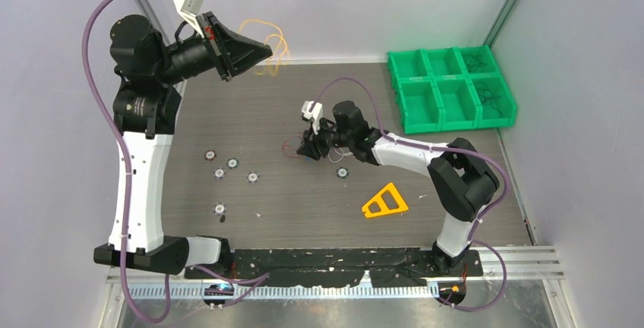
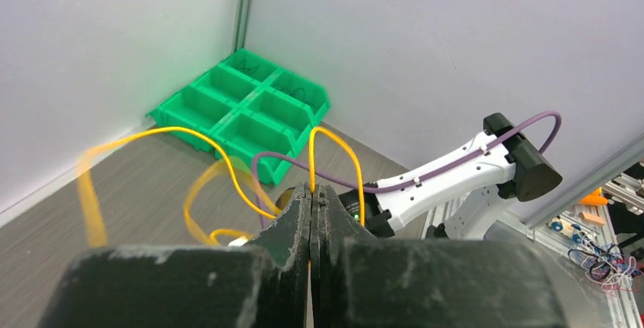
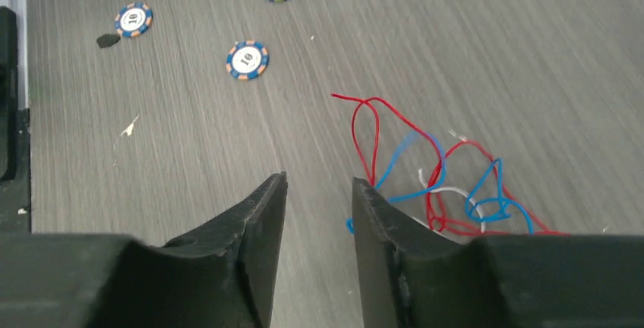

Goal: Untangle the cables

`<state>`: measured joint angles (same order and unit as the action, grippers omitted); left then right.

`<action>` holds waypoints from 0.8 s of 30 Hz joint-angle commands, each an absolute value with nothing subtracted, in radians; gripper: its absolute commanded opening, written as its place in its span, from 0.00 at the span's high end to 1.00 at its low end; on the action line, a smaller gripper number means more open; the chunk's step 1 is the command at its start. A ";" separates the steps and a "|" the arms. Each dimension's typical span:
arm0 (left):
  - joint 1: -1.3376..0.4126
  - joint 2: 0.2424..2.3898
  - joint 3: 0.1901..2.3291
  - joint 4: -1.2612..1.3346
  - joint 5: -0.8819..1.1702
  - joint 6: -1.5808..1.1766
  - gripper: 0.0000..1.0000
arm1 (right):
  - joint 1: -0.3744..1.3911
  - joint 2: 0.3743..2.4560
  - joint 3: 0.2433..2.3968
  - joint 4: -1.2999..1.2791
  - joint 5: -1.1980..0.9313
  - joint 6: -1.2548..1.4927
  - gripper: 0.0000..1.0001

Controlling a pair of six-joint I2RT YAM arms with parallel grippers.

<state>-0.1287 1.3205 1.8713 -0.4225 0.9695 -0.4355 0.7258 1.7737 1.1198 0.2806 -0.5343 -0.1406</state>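
Observation:
My left gripper (image 1: 267,51) is raised at the back left, above the table's far edge. It is shut (image 2: 312,189) on a yellow-orange cable (image 2: 176,128), which hangs from its tips in loose loops (image 1: 277,43). My right gripper (image 1: 307,148) is low over the middle of the table. Its jaws (image 3: 319,180) stand apart with bare table between them. A tangle of red, blue and white cables (image 3: 490,205) lies on the table just right of its right finger (image 3: 380,222). In the top view a thin red loop (image 1: 288,146) and some white strands of that tangle show.
Several poker chips (image 1: 232,164) lie scattered left of centre, one more (image 1: 342,172) sits by the right arm, and some show in the right wrist view (image 3: 247,60). An orange triangular piece (image 1: 385,201) lies front right. A green six-compartment bin (image 1: 452,89) stands at the back right.

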 commanded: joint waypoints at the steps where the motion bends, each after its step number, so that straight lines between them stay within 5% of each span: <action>1: -0.123 1.312 1.874 -0.386 0.973 -0.454 1.00 | 0.709 1.621 1.132 0.188 -0.561 -0.213 0.40; 3: -0.123 1.307 1.841 -0.379 0.970 -0.450 1.00 | 0.695 1.550 1.170 0.089 -0.574 -0.231 0.24; 9: -0.125 1.308 1.759 -0.362 0.979 -0.444 1.00 | 0.665 1.351 1.339 -0.181 -0.602 -0.247 0.00; 21: -0.216 1.320 1.647 -0.364 1.070 -0.421 1.00 | 0.667 1.414 1.670 -0.259 -0.594 -0.215 0.01; 24: -0.238 1.327 1.647 -0.366 1.092 -0.418 1.00 | 0.674 1.469 1.723 -0.262 -0.619 -0.216 0.08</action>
<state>-0.2119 1.3251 1.6447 -0.4004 1.0336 -0.4332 0.6659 1.3911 1.6638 -0.2092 -0.5968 -0.2222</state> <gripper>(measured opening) 0.007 0.966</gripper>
